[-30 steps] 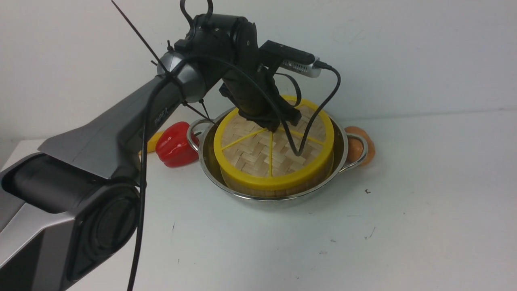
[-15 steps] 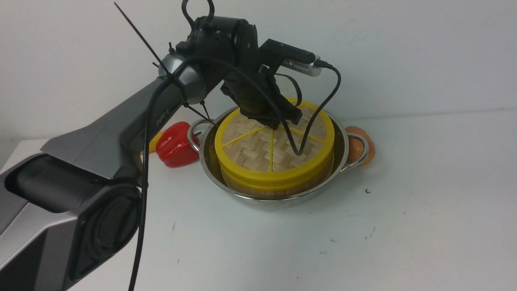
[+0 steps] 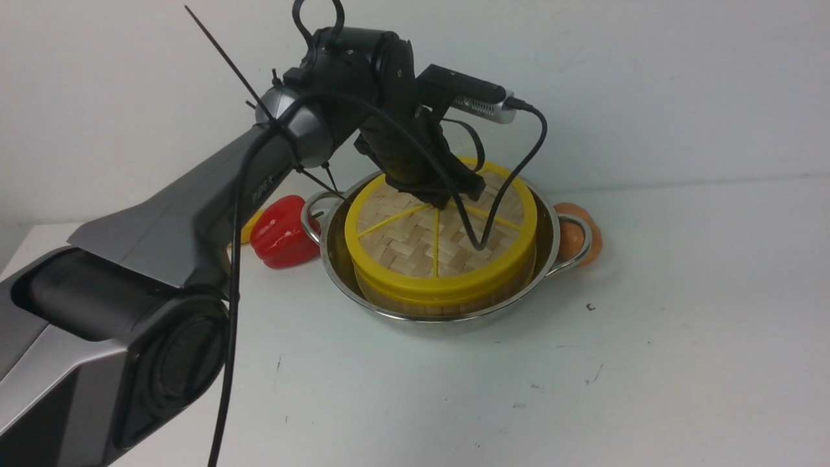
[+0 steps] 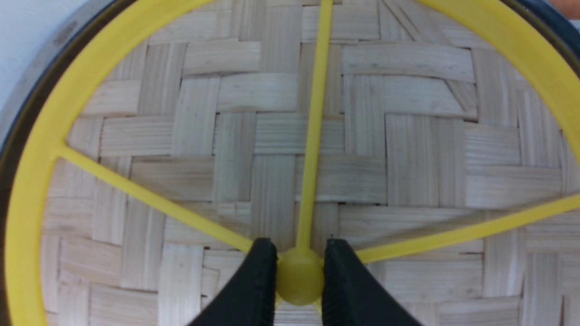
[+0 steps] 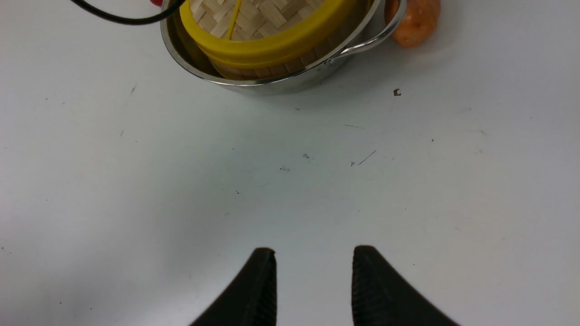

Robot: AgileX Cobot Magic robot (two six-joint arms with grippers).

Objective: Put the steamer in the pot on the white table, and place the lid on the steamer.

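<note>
One lid (image 3: pixel 415 250) sits on steamer (image 5: pixel 267 70) inside pot (image 5: pixel 253 87).
Left gripper (image 4: pixel 299 245) pinches lid's centre knob (image 4: pixel 300 280); right gripper (image 5: pixel 314 254) spread, empty, above white table (image 5: pixel 136 181) near pot.

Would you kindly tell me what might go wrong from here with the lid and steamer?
1. The left gripper is shut on the lid's centre knob; rising before it opens would likely pull the lid off the steamer.
2. The black cable hangs low over the lid and might drag it askew when the arm withdraws.
</note>
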